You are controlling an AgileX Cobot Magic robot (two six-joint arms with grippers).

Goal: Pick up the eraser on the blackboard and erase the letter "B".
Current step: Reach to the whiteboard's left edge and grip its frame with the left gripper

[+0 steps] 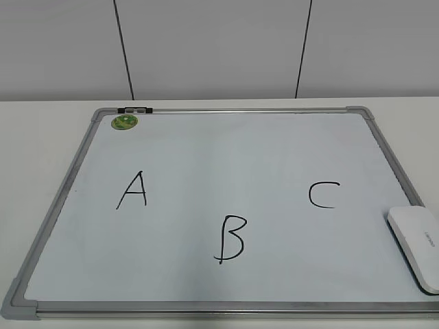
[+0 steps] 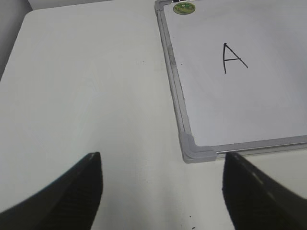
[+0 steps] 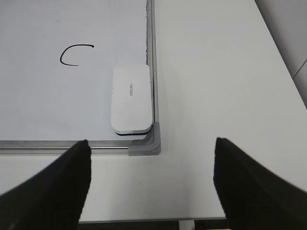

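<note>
Lying flat on the pale surface (image 1: pixel 41 130), the blackboard (image 1: pixel 226 112) carried three black letters, with the letter "B" (image 1: pixel 231 239) low in the middle between the "A" (image 1: pixel 133 190) and the "C" (image 1: pixel 323 195). The eraser (image 3: pixel 131 98) rested in the board's near right corner, against the frame. The left tool (image 2: pixel 163 191) and right tool (image 3: pixel 152 179) each hovered over bare surface, jaws spread wide and holding nothing.
</note>
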